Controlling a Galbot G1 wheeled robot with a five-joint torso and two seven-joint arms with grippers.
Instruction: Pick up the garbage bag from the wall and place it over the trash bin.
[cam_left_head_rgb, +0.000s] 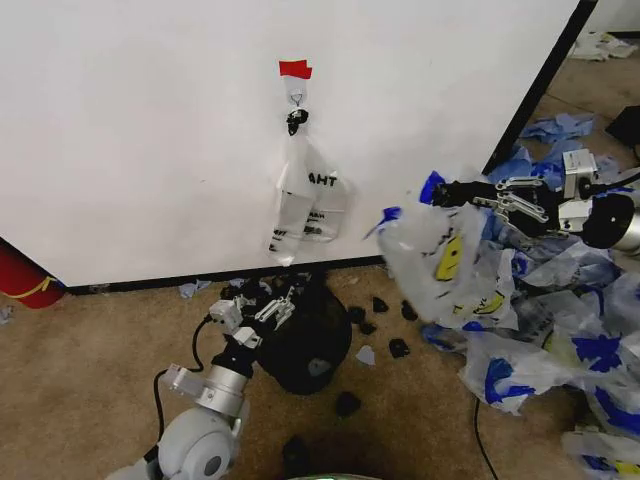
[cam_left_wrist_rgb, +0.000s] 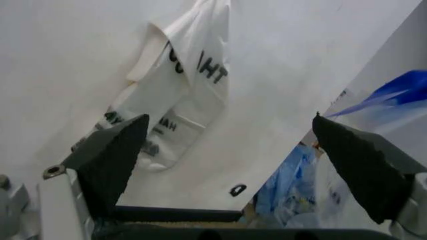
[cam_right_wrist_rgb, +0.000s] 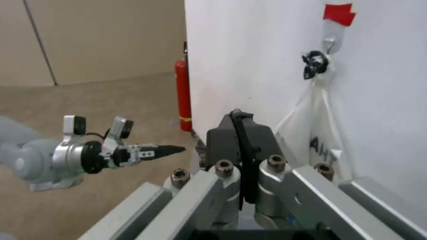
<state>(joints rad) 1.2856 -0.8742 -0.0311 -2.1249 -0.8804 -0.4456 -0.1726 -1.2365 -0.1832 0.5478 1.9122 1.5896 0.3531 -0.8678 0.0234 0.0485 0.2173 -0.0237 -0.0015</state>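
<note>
Right of centre in the head view, the right gripper (cam_left_head_rgb: 447, 192) has its fingers pinched on the top of the garbage bag (cam_left_head_rgb: 445, 262), smiley face and blue patches hanging free in the air, clear of the wall (cam_left_head_rgb: 150, 120). In the right wrist view the pads (cam_right_wrist_rgb: 238, 145) are pressed flat together, though the plastic between them can't be made out there. Low in the frame, the left gripper (cam_left_head_rgb: 280, 295) hovers over the trash bin (cam_left_head_rgb: 305, 340), its jaws spread wide in the left wrist view. A narrower white bag (cam_left_head_rgb: 305, 195) hangs on the hook (cam_left_head_rgb: 296, 98) under the red tape (cam_left_head_rgb: 295, 69). So the pick looks done; transport is the step in hand. Next, I'd say, the bag must travel left and down to the bin, its mouth opened over the rim.
</note>
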